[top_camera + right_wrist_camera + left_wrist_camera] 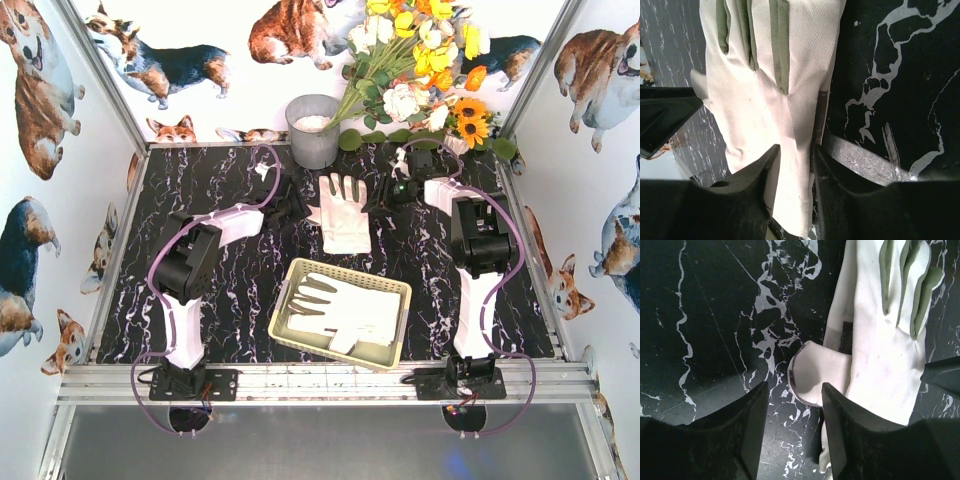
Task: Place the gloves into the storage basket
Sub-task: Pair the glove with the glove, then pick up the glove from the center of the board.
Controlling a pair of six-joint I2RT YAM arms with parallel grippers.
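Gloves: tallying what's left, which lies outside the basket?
The white, olive-fingered fabric glove on the black marbled table; the others lie inside the cream plastic lattice basket.

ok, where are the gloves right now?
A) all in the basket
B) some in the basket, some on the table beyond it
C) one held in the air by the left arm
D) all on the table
B: white gloves lie in the cream lattice basket, and one loose glove lies flat on the black marble tabletop beyond it.
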